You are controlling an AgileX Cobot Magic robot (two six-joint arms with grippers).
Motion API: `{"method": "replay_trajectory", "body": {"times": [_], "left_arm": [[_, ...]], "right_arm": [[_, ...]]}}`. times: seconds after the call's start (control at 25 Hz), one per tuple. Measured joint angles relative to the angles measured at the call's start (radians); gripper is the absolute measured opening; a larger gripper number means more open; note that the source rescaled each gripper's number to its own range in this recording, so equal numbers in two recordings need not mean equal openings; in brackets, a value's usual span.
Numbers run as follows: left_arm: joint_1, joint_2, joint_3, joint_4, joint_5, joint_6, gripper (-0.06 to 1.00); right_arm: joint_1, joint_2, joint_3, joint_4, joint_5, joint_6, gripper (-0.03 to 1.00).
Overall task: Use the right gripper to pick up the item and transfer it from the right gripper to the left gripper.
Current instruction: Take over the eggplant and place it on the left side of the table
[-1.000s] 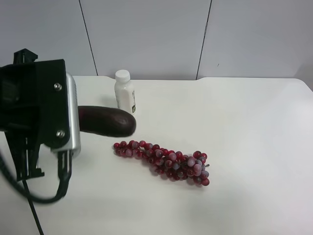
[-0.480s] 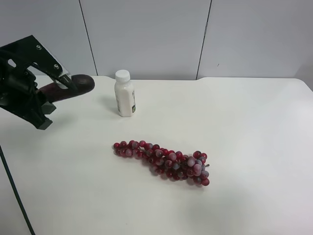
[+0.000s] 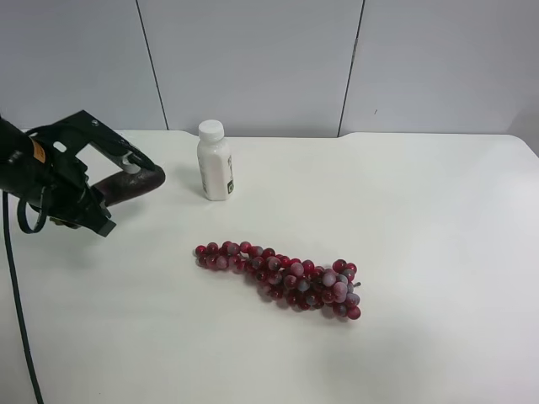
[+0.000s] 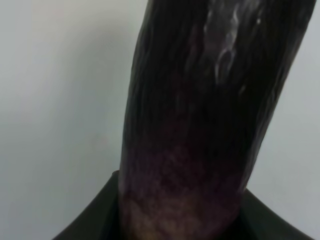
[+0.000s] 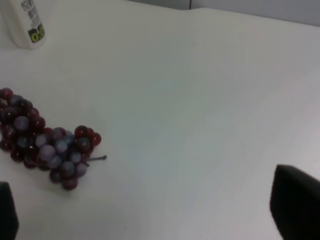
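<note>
Grey wall panels [image 3: 253, 59] back a white counter [image 3: 421, 219] in the exterior high view. At that view's left my left claw [image 3: 109, 192], on the arm with the small orange mark, is clamped around the item [image 3: 139, 183]. The dark, rounded end of the eggplant pokes out past the fingers toward the white bottle [image 3: 215, 162], which stands upright near it but apart. The red grapes [image 3: 282, 280] lie in the middle of the counter, well apart from the claw. My right arm does not show in this view at all.

From the right wrist I see bare counter, the grapes and the lower part of the bottle. My right claw [image 5: 150, 210] shows only as two dark fingertips at the far edges of the picture, spread wide with nothing between them.

From the left wrist the item fills almost everything. Its glossy near-black skin fades to pinkish purple where it meets the dark body of the claw, so I am gripping it near the paler end. I cannot make out the finger pads themselves here.

As I judge it, both the pick-up and the handover are done, since the item sits in my left claw and my right is empty and away from it. Nothing of the task looks left beyond setting the item down.
</note>
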Motion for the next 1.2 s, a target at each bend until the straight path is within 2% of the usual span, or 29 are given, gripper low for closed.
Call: {"method": "replay_trajectory", "body": {"times": [0.24,0.48,0.88,0.92,0.96,1.0,1.04,1.12,1.2], "left_arm": [[0.0,0.124,0.0,0.004,-0.026,0.0,0.01],[0.005,0.218,-0.001,0.086,-0.048,0.0,0.01],[0.006,0.254,-0.001,0.097,-0.061,0.0,0.03],[0.006,0.254,-0.001,0.097,-0.061,-0.002,0.12],[0.006,0.255,-0.001,0.097,-0.06,-0.009,0.28],[0.006,0.255,-0.001,0.097,-0.061,-0.024,0.53],[0.006,0.255,-0.001,0.098,-0.061,-0.035,0.73],[0.006,0.255,-0.001,0.107,-0.061,-0.045,0.9],[0.006,0.255,-0.001,0.121,-0.06,-0.049,0.97]], "right_arm": [[0.0,0.0,0.0,0.0,0.0,0.0,1.0],[0.0,0.0,0.0,0.0,0.0,0.0,1.0],[0.0,0.0,0.0,0.0,0.0,0.0,1.0],[0.0,0.0,0.0,0.0,0.0,0.0,1.0],[0.0,0.0,0.0,0.0,0.0,0.0,1.0],[0.0,0.0,0.0,0.0,0.0,0.0,1.0],[0.0,0.0,0.0,0.0,0.0,0.0,1.0],[0.0,0.0,0.0,0.0,0.0,0.0,1.0],[0.0,0.0,0.0,0.0,0.0,0.0,1.0]]}}
